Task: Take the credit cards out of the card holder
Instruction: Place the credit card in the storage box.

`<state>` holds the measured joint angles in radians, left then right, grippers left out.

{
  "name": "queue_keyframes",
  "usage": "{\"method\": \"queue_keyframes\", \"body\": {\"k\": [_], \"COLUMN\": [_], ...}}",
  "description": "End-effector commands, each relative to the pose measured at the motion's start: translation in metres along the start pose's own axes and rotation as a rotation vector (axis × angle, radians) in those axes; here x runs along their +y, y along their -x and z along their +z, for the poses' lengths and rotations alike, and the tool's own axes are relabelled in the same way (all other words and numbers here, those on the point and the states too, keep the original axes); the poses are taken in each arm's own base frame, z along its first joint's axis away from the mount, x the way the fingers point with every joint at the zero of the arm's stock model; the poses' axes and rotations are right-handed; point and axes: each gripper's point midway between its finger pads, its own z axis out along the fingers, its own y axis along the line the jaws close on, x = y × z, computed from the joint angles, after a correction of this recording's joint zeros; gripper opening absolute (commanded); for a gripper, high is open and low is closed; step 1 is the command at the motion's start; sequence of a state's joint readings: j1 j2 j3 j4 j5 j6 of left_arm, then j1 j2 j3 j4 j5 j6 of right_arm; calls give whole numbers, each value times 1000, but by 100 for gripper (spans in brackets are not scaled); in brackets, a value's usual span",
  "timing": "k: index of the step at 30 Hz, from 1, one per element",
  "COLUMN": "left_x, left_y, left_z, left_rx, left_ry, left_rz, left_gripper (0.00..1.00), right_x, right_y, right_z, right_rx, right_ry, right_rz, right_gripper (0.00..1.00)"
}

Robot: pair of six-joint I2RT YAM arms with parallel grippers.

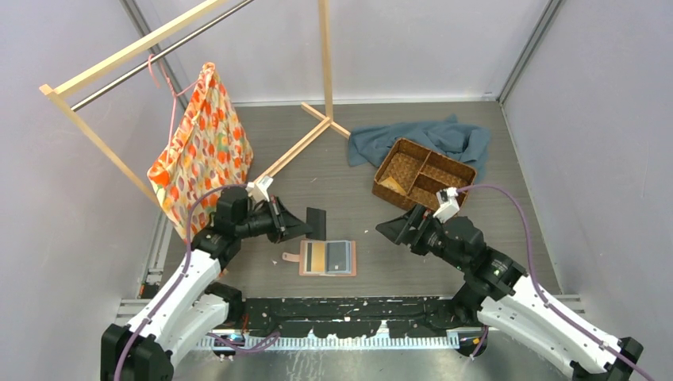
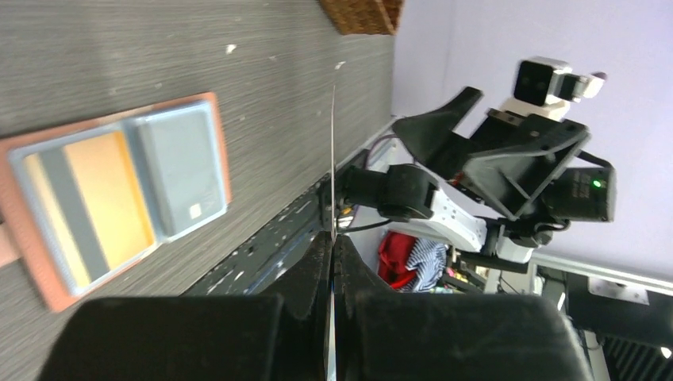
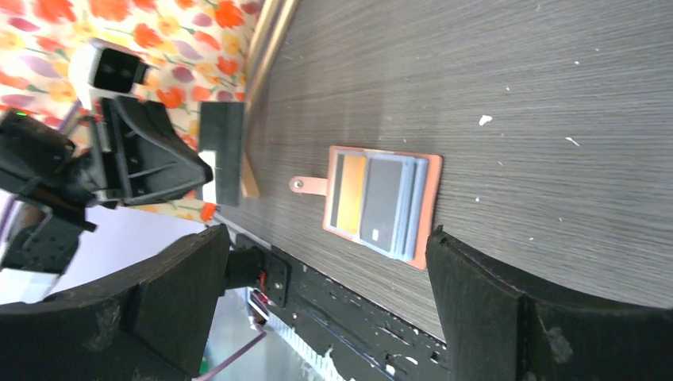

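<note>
Left gripper pinched black card, just far of card holder lying open near-centre, long axis left-right. Right gripper spread wide, empty, just right of it; tan-gold card sat slotted.

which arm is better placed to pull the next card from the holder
Right: the right gripper is open and empty beside the card holder; the left gripper is shut on a black card.
</note>
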<state>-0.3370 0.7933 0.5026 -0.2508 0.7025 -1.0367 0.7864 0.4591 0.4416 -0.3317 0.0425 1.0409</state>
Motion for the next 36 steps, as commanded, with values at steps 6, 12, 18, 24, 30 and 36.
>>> {"method": "queue_keyframes", "body": {"k": [6, 12, 18, 24, 30, 36], "left_x": [-53, -56, -56, -58, -58, -59], "left_y": [-2, -3, -4, -2, -2, -1], "left_z": [2, -1, 0, 1, 2, 3], "left_rx": [72, 66, 76, 80, 84, 82], "left_ry": [-248, -271, -274, -280, -284, -287], "left_rz": [81, 84, 83, 83, 73, 68], "left_gripper": [1, 1, 0, 1, 0, 1], "right_x": [73, 119, 132, 132, 132, 128], "right_y": [-1, -3, -7, -12, -16, -21], "right_z": [32, 58, 72, 81, 85, 87], "right_rx": [125, 174, 206, 234, 258, 277], "right_ry": [196, 407, 487, 507, 516, 506], "right_rz": [-10, 87, 134, 157, 163, 160], "right_gripper": [97, 93, 74, 53, 41, 29]}}
